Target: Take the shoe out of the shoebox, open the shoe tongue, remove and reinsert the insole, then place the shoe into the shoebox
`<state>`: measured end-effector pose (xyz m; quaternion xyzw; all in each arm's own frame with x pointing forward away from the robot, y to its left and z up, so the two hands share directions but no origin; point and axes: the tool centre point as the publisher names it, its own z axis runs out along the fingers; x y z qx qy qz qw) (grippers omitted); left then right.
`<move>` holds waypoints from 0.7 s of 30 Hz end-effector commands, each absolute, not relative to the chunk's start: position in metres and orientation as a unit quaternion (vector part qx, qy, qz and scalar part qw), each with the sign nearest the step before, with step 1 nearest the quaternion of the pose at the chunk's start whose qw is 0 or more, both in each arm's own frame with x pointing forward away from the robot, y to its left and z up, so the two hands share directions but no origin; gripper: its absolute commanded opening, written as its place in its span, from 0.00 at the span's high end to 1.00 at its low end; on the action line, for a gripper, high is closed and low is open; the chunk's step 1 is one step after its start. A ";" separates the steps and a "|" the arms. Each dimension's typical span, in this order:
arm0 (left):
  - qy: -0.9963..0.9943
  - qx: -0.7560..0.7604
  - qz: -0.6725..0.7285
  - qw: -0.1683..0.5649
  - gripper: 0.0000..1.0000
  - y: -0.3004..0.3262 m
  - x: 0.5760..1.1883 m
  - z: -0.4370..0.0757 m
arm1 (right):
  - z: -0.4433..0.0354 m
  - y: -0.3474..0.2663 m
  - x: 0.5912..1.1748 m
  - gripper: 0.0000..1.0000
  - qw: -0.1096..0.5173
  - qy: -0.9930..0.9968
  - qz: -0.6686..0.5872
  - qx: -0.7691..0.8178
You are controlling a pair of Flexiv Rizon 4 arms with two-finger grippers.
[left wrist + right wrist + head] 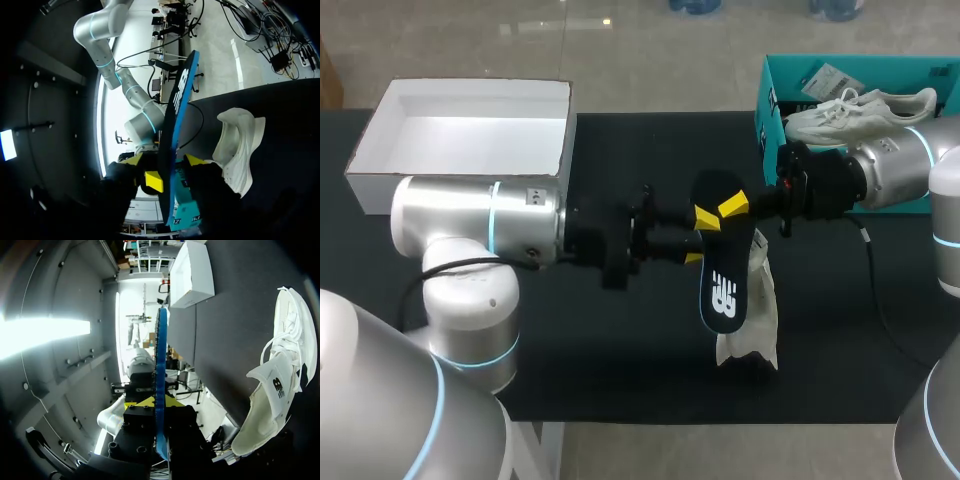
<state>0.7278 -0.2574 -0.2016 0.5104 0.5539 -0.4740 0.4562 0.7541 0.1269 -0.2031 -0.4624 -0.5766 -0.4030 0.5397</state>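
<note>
Right gripper clamps the insole (722,290) above the table's (620,380) middle; left gripper is closing on it. The shoe (752,340) lies beneath, near the front edge. Release one grip only when the other is secure. The shoebox (767,110) stands at the right rear corner, a white box (470,85) at the left rear.

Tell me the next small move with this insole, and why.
Probably open the right claw once the left one has closed: both will then pinch the black insole with the white logo, so neither can steer it alone into the white sneaker lying beneath it.
</note>
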 end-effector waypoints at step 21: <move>0.580 0.499 -0.465 0.446 1.00 -0.253 0.721 -0.200 | -0.200 0.106 0.743 0.00 0.512 -0.568 -0.415 -0.492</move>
